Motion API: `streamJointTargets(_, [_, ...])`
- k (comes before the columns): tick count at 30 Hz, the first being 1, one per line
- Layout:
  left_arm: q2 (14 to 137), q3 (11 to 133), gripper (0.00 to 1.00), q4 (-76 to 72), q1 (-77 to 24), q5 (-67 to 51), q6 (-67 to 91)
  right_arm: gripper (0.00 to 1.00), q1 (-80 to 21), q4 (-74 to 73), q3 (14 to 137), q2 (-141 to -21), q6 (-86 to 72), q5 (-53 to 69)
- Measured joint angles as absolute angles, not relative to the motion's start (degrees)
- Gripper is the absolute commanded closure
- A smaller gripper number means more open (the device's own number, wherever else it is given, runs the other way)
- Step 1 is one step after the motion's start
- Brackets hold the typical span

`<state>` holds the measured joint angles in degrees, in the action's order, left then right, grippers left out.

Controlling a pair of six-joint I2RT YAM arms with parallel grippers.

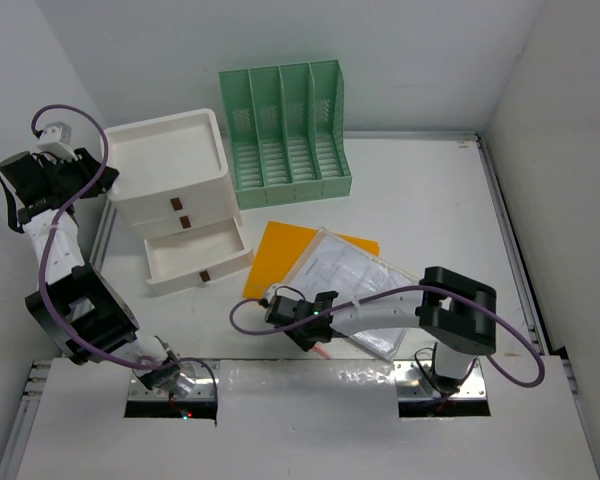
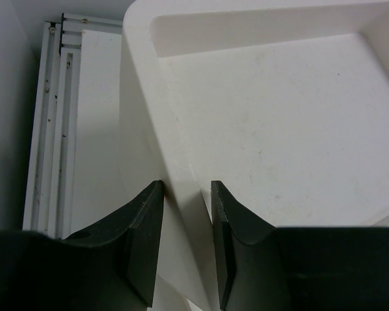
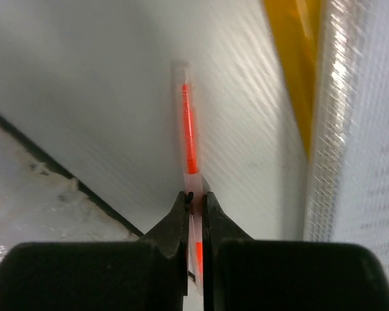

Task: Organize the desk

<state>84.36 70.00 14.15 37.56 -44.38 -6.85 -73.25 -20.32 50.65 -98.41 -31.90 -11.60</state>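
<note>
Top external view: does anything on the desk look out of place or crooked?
Yes. The lowest drawer of the white drawer box stands pulled out and skewed. An orange folder and a clear sleeve of papers lie at an angle on the desk, overlapping, outside the green file rack.

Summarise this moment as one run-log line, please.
left claw: shut on drawer box rim | right claw: shut on red pen

Plain pale-grey walls (image 1: 410, 60) enclose the scene on 3 sides under even, soft light.
</note>
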Motion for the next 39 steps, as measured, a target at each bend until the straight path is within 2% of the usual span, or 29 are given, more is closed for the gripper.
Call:
streamJointTargets(5, [84.33,70.0,1.0,14.15,37.58,-44.36,-6.94,1.0,-80.14,-23.9,58.24,-102.98,-19.84,-15.59])
streamJointTargets(11, [84.29,70.08,1.0,14.37,37.6,-44.25,-7.09,1.0,-85.78,-19.2,64.36,-98.65,7.22,-21.15])
streamJointTargets(14, [84.25,70.11,1.0,14.5,37.6,-44.16,-7.16,1.0,-84.2,-9.39,64.51,-94.7,22.98,-21.45])
streamJointTargets(17, [84.2,70.13,1.0,14.61,37.6,-44.03,-7.27,1.0,-79.85,-4.75,69.73,-96.77,33.71,-19.05])
streamJointTargets(25, [84.09,70.3,1.0,15.07,37.6,-43.57,-7.31,0.98,-68.86,-0.54,91.77,-119.2,51.03,-13.63])
streamJointTargets(27, [84.12,70.37,1.0,15.2,37.6,-43.53,-7.33,0.82,-68.4,-1.21,95.98,-124.92,52.93,-12.56])
streamJointTargets(28, [84.12,70.39,1.0,15.25,37.6,-43.51,-7.33,0.66,-68.38,-1.96,97.45,-126.93,53.6,-12.12])
streamJointTargets(29, [84.14,70.39,1.0,15.25,37.6,-43.53,-7.33,0.4,-68.4,-2.94,99.04,-128.99,54.11,-11.68])
streamJointTargets(33, [84.33,70.48,1.0,15.27,37.6,-43.57,-7.46,0.23,-68.34,-1.74,103.28,-132.4,55.88,-13.08])
streamJointTargets(37, [84.53,70.54,1.0,15.25,37.63,-43.66,-7.49,0.19,-68.38,1.08,102.87,-131.85,52.8,-14.39])
streamJointTargets(39, [84.66,70.63,1.0,15.25,37.67,-43.88,-7.46,0.21,-68.4,3.97,99.18,-129.56,47.94,-15.38])
